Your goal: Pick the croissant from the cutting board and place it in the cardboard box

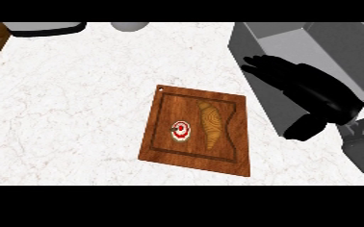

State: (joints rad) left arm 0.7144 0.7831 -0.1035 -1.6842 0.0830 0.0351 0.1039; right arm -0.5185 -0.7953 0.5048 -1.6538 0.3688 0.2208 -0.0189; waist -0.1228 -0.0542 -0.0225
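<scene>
Croissant [211, 125] on cutting board [162, 133]; robot hand [302, 84] apart

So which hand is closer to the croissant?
The right hand. It hangs up and to the right of the croissant, past the cutting board's edge and not touching it. The left hand does not show at all.

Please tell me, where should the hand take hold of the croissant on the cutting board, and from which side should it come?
Probably from above, across the middle of the croissant. It lies flat and long, nearly parallel to the cutting board's long edges, thickest mid-length with tapering ends. The right hand is nearer; the small red-and-white item lies close on the croissant's left.
</scene>
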